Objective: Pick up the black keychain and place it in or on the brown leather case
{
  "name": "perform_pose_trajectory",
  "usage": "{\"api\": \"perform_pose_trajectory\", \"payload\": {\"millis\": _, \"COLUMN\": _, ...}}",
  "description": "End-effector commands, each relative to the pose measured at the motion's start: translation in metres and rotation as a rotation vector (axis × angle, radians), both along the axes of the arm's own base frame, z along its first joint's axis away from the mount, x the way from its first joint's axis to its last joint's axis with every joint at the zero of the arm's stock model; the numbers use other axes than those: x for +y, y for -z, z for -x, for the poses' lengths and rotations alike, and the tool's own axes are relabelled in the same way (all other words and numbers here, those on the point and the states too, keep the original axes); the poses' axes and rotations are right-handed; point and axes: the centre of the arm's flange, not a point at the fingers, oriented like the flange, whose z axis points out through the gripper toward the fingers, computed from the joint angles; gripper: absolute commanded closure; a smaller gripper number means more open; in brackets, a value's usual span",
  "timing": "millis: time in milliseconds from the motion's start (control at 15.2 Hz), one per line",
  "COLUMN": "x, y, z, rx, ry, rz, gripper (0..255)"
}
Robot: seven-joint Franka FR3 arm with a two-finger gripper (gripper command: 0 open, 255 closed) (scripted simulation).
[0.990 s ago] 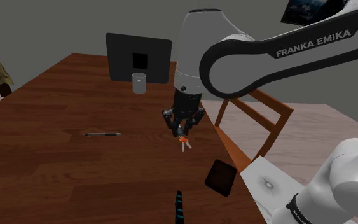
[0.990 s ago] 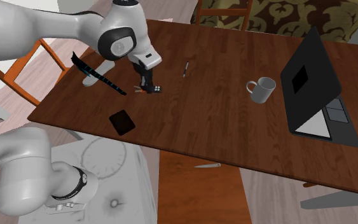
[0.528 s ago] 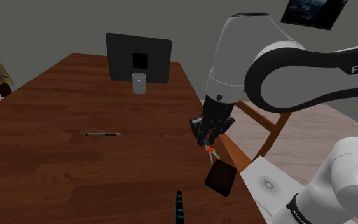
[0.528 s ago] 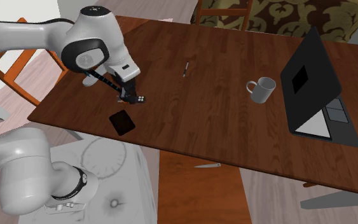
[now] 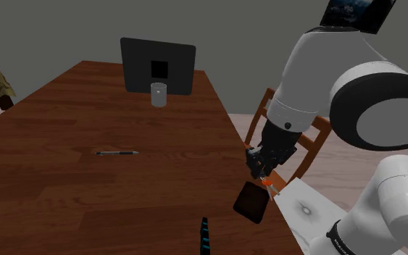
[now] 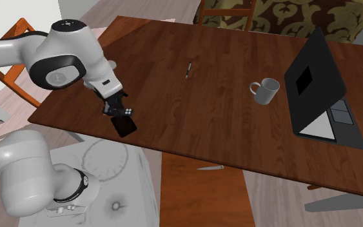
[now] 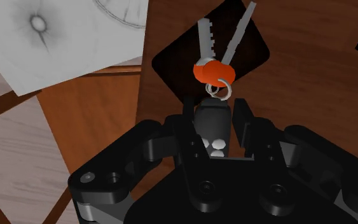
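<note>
My gripper (image 5: 261,168) hangs just above the table's near right corner in the shoulder view, shut on the black keychain (image 7: 212,71). In the wrist view the fingers (image 7: 241,117) clasp its dark fob, and a ring, orange key heads and two silver keys dangle beyond the fingertips. Directly under the keys lies the case (image 7: 171,58), a flat, dark, nearly black rounded rectangle on the wooden table (image 5: 86,181). The case (image 5: 253,202) sits at the table's edge, just below the gripper. From the second exterior view the gripper (image 6: 117,111) hovers at the upper edge of the case (image 6: 126,126).
A pen (image 5: 117,153) lies mid-table, with a grey mug (image 5: 158,94) and an open laptop (image 5: 157,67) at the far end. A black comb-like object (image 5: 204,235) rests near the front edge. A wooden chair (image 5: 296,138) and the stand (image 5: 307,210) sit beside the table's edge.
The gripper carried the keychain from mid-table toward the shoulder view's lower right, and now hangs over the dark case at the table's edge.
</note>
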Motion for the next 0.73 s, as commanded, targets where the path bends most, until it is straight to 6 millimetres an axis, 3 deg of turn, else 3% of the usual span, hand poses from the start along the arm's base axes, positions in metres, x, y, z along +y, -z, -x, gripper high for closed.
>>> {"api": "perform_pose_trajectory", "payload": {"millis": 0, "x": 0.000, "y": 0.011, "z": 0.002, "rx": 0.000, "ry": 0.000, "rz": 0.000, "gripper": 255}}
{"api": "perform_pose_trajectory", "payload": {"millis": 660, "x": 0.000, "y": 0.064, "z": 0.002, "rx": 0.000, "ry": 0.000, "rz": 0.000, "gripper": 255}}
